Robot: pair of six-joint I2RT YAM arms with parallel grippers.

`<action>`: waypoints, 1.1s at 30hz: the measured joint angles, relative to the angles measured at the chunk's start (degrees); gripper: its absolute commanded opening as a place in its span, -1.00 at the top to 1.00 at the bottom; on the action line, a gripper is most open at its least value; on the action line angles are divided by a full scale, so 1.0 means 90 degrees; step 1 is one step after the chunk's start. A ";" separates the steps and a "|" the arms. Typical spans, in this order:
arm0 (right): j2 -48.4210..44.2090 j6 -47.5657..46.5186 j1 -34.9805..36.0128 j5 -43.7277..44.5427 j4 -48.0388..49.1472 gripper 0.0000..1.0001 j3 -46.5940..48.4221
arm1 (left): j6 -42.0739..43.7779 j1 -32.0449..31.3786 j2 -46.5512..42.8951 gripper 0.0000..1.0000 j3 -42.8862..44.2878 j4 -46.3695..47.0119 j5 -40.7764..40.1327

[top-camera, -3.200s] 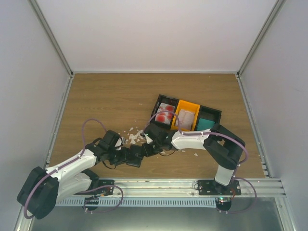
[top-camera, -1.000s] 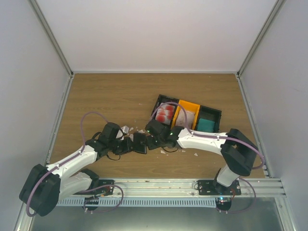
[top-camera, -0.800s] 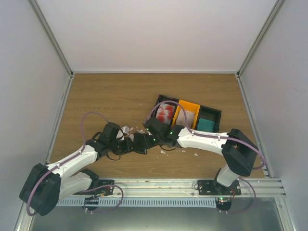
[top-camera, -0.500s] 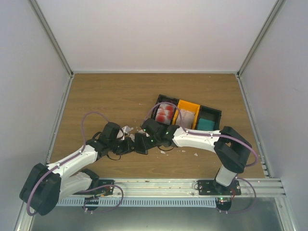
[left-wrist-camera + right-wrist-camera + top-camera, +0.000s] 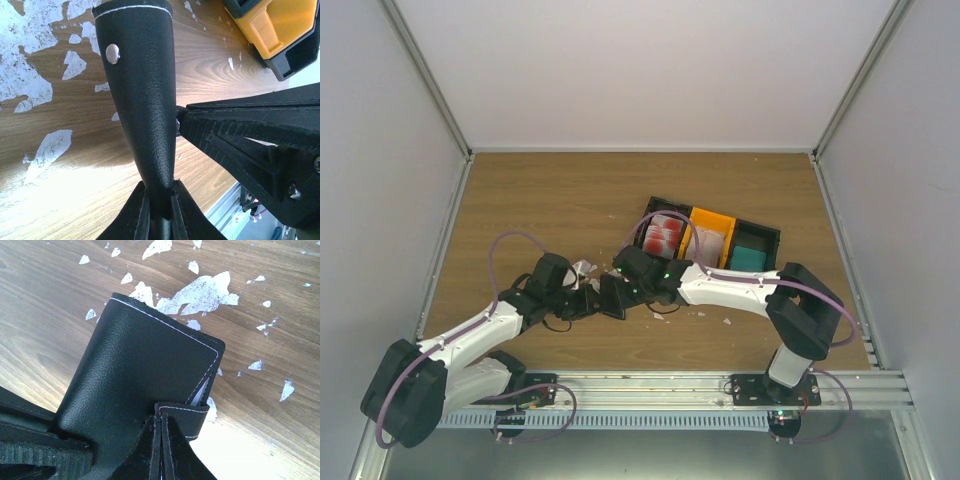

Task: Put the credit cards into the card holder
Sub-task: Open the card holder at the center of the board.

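1. Your left tool (image 5: 160,210) is clamped tight on one end of the holder (image 5: 142,100), over the desk (image 5: 75,150).
2. Your right tool (image 5: 160,442) is pinched nearly closed on its clasp tab (image 5: 184,416).
3. The cards (image 5: 663,236) lie in the bins (image 5: 760,233), near the holder.

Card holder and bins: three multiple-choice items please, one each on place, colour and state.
1. Where is the card holder? A in a bin; B between the left fingers and right fingers, left of the bins; C on the rail.
2. Colour of the middle bin? A green; B white; C orange.
3. The right fingers are: A shut on the clasp tab; B open over the bins; C holding a teal card.
Key: B, both wrist views show fingers gripping it; C, its walls are orange; A, they pinch the tab.
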 measured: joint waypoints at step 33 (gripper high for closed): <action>-0.0085 0.0107 -0.0408 -0.0083 -0.0056 0.39 -0.0588 | 0.0010 0.0090 0.0248 1.00 -0.0024 0.0017 0.0129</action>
